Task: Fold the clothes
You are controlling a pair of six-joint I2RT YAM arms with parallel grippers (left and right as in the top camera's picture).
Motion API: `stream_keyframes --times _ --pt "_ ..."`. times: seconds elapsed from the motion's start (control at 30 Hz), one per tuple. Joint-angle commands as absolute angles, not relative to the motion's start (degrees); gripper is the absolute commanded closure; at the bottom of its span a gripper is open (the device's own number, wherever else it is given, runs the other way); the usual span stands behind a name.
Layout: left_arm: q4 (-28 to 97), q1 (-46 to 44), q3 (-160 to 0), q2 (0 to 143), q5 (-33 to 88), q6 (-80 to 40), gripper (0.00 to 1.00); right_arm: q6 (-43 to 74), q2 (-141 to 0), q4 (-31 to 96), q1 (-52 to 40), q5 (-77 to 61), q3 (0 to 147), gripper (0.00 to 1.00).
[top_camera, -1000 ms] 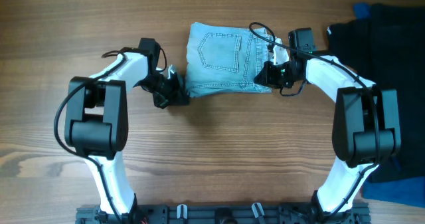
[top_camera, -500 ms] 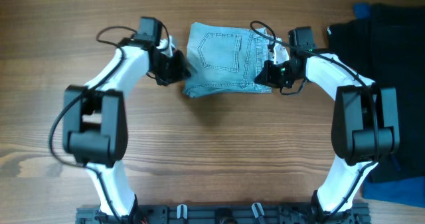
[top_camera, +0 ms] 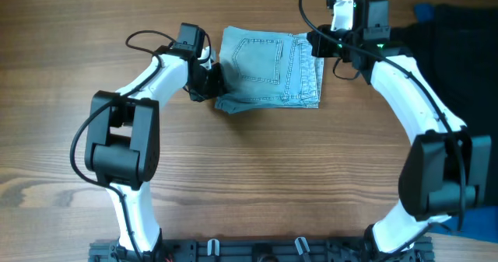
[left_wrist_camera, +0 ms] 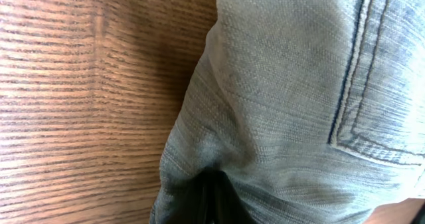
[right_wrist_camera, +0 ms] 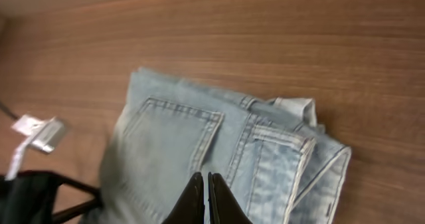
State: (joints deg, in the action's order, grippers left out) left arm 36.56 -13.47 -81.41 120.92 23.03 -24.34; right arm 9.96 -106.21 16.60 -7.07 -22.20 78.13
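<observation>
The light blue denim shorts (top_camera: 268, 68) lie folded in a compact rectangle at the back middle of the table, back pocket up. My left gripper (top_camera: 212, 79) is at their left edge. In the left wrist view its dark fingertips (left_wrist_camera: 209, 199) are together and buried in puckered denim (left_wrist_camera: 285, 84), so it looks shut on the cloth. My right gripper (top_camera: 317, 44) is shut and empty, raised over the shorts' back right corner. In the right wrist view its tips (right_wrist_camera: 206, 184) hover above the shorts (right_wrist_camera: 172, 144), with the waistband (right_wrist_camera: 305, 157) to the right.
A black garment (top_camera: 447, 52) lies at the right edge with dark blue cloth (top_camera: 424, 12) showing behind it and more at the front right (top_camera: 471, 223). The left arm's white cable tag (right_wrist_camera: 36, 132) shows left of the shorts.
My left gripper has moved from the shorts' front left corner up along the left edge and into the cloth. My right gripper has let go of the right edge and lifted back and away.
</observation>
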Motion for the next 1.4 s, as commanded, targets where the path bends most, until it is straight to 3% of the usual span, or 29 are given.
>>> stream_keyframes --times 0.0,0.27,0.43,0.53,0.6,0.67,0.87,1.23,1.37 --pt "37.5 -16.6 -79.7 124.4 18.9 -24.2 0.93 9.4 -113.6 14.4 -7.2 -14.1 78.0 0.96" --pt "37.7 -16.6 -79.7 124.4 18.3 -24.2 0.96 10.5 -130.0 7.1 -6.5 -7.6 78.0 0.96" --pt "38.0 -16.6 -80.3 122.1 18.6 -23.0 0.96 7.4 -122.8 6.7 -6.4 -7.7 78.7 0.91" --pt "38.5 -16.7 -82.0 114.5 18.6 -23.0 0.96 6.9 -108.5 8.8 -6.2 -7.5 78.9 0.69" --pt "39.1 -16.7 -82.0 106.8 18.6 -23.0 0.96 10.6 -96.5 15.2 -4.8 -5.9 78.9 0.30" --pt "39.8 -16.7 -82.0 103.2 18.6 -23.0 0.96 10.6 -90.3 19.6 -3.1 -5.6 78.9 0.01" --pt "42.7 -20.8 -81.7 100.9 17.6 -24.5 0.96 10.5 -79.3 32.3 2.3 0.9 78.8 0.01" --pt "46.3 -28.5 -81.6 112.9 10.0 -24.5 0.94 10.5 -80.2 32.5 2.3 0.9 78.6 0.01" --pt "47.7 -28.4 -81.6 119.4 0.4 -24.4 0.92 10.5 -80.2 32.5 2.3 0.9 78.6 0.00"
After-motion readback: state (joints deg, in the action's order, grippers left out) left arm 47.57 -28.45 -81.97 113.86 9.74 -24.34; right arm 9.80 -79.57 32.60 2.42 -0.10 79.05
